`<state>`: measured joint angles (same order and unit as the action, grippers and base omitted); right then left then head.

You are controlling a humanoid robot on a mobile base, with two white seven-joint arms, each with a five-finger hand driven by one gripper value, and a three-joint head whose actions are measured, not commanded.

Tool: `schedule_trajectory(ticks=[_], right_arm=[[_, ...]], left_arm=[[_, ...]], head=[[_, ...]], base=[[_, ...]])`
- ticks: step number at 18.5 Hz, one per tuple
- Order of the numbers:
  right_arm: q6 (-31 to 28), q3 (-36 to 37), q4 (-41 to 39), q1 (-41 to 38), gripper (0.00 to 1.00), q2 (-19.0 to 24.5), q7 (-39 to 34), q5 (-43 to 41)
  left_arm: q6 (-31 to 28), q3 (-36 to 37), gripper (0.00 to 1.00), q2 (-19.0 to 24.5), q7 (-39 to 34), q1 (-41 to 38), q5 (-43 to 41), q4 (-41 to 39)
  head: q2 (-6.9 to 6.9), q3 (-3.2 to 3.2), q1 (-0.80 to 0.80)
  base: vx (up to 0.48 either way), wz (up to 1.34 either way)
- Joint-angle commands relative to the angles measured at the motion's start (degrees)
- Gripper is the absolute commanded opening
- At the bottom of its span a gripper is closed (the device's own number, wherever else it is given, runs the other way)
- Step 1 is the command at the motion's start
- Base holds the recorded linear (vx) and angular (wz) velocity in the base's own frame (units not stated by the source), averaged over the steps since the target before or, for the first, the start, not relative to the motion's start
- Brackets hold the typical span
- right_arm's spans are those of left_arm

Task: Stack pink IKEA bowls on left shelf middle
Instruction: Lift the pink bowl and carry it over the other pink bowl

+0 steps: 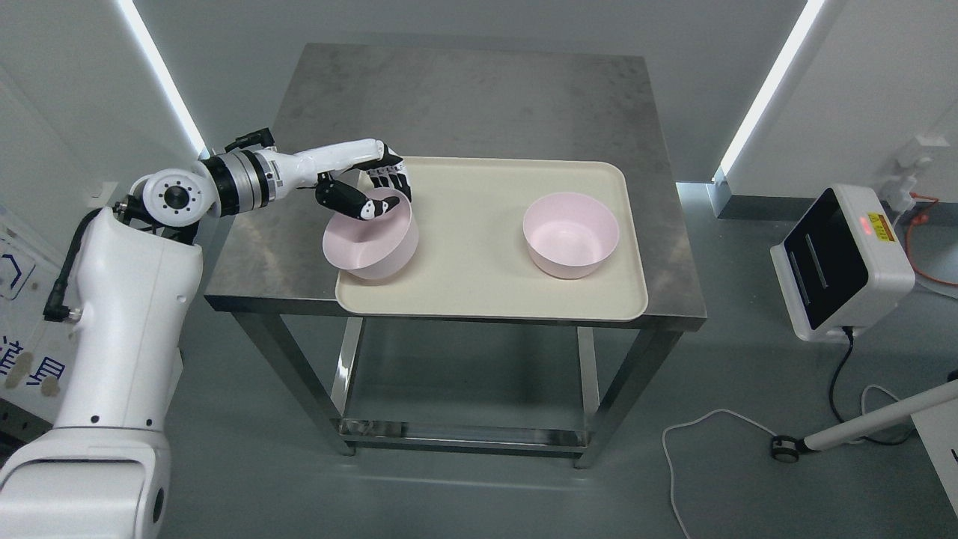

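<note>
Left robot hand gripping a tilted pink bowl at the tray's left end.

The left arm is reaching in from the lower left, elbow bent, forearm stretching level across the tabletop [299,247]. Its robot hand [374,196] is closing on the near bowl [370,243], thumb inside the rim, fingers [391,180] behind the wall, tipping it toward the camera over the tray [479,296]. Well to the right, the second bowl [570,233] is sitting upright on the tray.

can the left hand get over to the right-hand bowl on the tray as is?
Probably yes. The left hand is shut on the left bowl, tilted at the tray's left end. The right bowl sits upright, with only bare tray between them. Whether the arm stretches that far is uncertain.
</note>
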<state>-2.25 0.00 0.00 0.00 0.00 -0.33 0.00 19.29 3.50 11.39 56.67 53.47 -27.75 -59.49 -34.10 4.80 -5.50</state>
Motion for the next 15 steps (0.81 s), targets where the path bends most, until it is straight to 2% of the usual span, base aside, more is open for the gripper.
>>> schedule_trajectory(ticks=[1,4,9,12,15], right_arm=[[0.3,0.6,-1.9,-1.7,1.00,-1.0,0.0,0.0],[0.3,0.6,-1.9,-1.7,1.00,-1.0,0.0,0.0],[0.2,0.6,-1.9,-1.7,1.00,-1.0,0.0,0.0],[0.2,0.6,-1.9,-1.7,1.00,-1.0,0.0,0.0],[0.2,0.6,-1.9,-1.7,1.00,-1.0,0.0,0.0]], left_arm=[[-2.7,-1.7,0.00,-8.6,0.5,3.0,0.1,-5.8],[-3.8,1.2,0.00,-10.4,0.4,6.7,-0.2,-6.0],[-4.0,12.6,0.00,-10.4,-2.6,9.0,-1.2,-11.0],[-4.0,24.5,0.01,-10.4,-14.3,9.9,-1.6,-10.7],[-7.1,37.2,0.01,-10.4,-25.1,10.6,-1.8,-9.8]], head=[[0.00,0.00,0.00],[0.00,0.00,0.00],[0.00,0.00,0.00],[0.00,0.00,0.00],[0.00,0.00,0.00]], base=[[0.000,0.00],[0.000,0.00],[0.000,0.00],[0.000,0.00],[0.000,0.00]])
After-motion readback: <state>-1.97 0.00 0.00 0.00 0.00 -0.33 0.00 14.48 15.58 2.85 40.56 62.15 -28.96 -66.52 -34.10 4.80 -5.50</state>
